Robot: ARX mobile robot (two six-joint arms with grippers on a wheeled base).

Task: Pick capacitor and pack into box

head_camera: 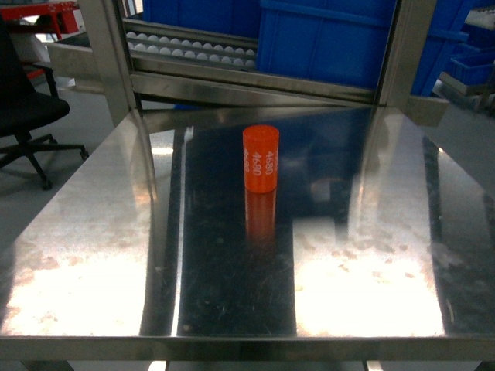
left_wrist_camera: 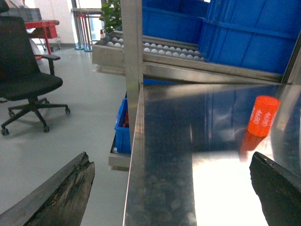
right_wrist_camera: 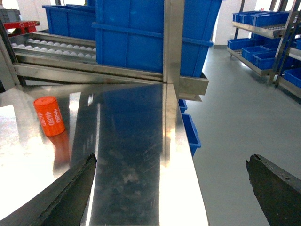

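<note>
An orange cylindrical capacitor with white "4680" print stands upright near the middle of the steel table. It also shows at the right of the left wrist view as the capacitor and at the left of the right wrist view as the capacitor. My left gripper is open over the table's left edge, well short of the capacitor. Over the table's right edge my right gripper is open with nothing between its fingers. Neither gripper shows in the head view. The box is out of view.
Blue plastic bins sit on a roller rack behind the table, between steel uprights. A black office chair stands on the floor to the left. More blue bins line shelves at the right.
</note>
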